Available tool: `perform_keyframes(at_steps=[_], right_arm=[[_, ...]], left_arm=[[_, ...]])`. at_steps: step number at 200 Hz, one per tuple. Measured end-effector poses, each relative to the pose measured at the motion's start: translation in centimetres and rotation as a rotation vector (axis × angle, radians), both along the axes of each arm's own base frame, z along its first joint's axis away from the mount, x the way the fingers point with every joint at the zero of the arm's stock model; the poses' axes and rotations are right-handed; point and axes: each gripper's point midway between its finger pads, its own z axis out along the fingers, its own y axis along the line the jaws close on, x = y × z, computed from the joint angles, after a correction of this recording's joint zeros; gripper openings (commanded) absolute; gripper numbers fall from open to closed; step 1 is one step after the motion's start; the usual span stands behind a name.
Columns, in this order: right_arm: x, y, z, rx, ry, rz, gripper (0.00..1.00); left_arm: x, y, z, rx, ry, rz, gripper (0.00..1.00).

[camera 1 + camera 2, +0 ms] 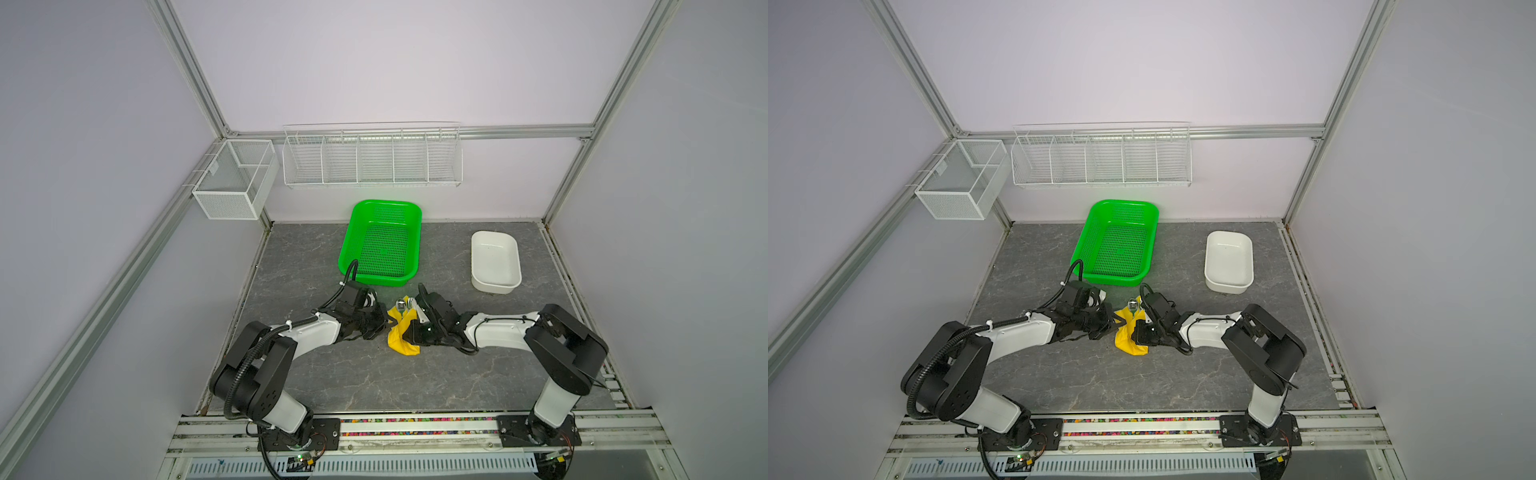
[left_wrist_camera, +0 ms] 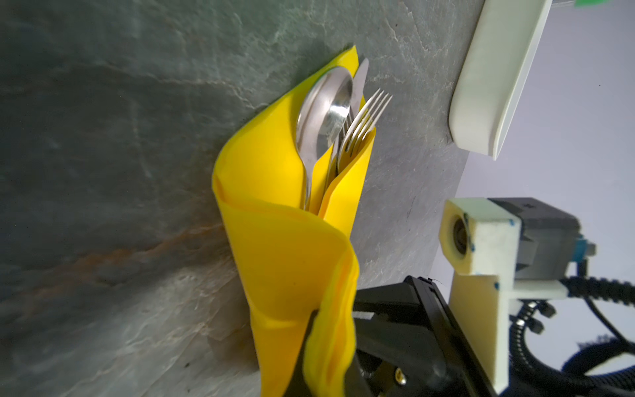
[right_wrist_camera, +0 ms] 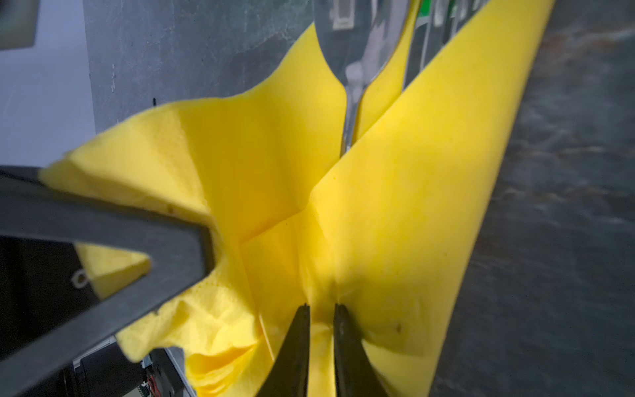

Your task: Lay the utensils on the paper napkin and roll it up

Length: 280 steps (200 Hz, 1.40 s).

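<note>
Standing by, I see the left claw (image 1: 386,323) clamped tight on a crumpled corner of the bright yellow paper napkin (image 2: 285,247). The right claw (image 3: 321,311) pinches a fold of the same sheet, its black fingertips (image 3: 343,330) nearly together. The napkin lies half wrapped between the two claws on the grey stone-look table (image 1: 374,374). The slim silver metal utensils (image 1: 403,306) sit inside it. The round-bowled spoon (image 2: 323,110), fork (image 2: 364,117) and knife (image 2: 360,75) poke out beyond the claws, towards the green perforated plastic basket (image 1: 345,245). A white rectangular tub (image 1: 494,289) stands well beyond the right claw.
</note>
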Motion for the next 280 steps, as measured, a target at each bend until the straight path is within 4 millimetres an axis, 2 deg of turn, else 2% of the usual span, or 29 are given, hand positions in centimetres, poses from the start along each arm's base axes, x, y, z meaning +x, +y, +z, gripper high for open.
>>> perform_keyframes(at_steps=[57, 91, 132, 198, 280], right_arm=[[-0.5, 0.1, 1.0, 0.017, -0.014, 0.019, 0.18], [-0.7, -0.1, 0.7, 0.010, -0.008, 0.020, 0.17], [-0.9, -0.1, 0.0, 0.011, -0.001, 0.019, 0.17], [-0.8, -0.1, 0.0, 0.019, -0.006, 0.017, 0.18], [-0.8, -0.1, 0.5, 0.029, -0.016, 0.016, 0.21]], left_arm=[[-0.1, 0.2, -0.2, 0.009, 0.012, 0.005, 0.03], [-0.2, 0.0, -0.1, 0.009, 0.013, 0.002, 0.03], [-0.4, -0.8, 0.5, 0.005, 0.005, -0.021, 0.03], [-0.8, -2.8, 1.0, 0.026, -0.017, -0.087, 0.03], [-1.0, -3.2, -1.4, 0.061, 0.030, -0.103, 0.01]])
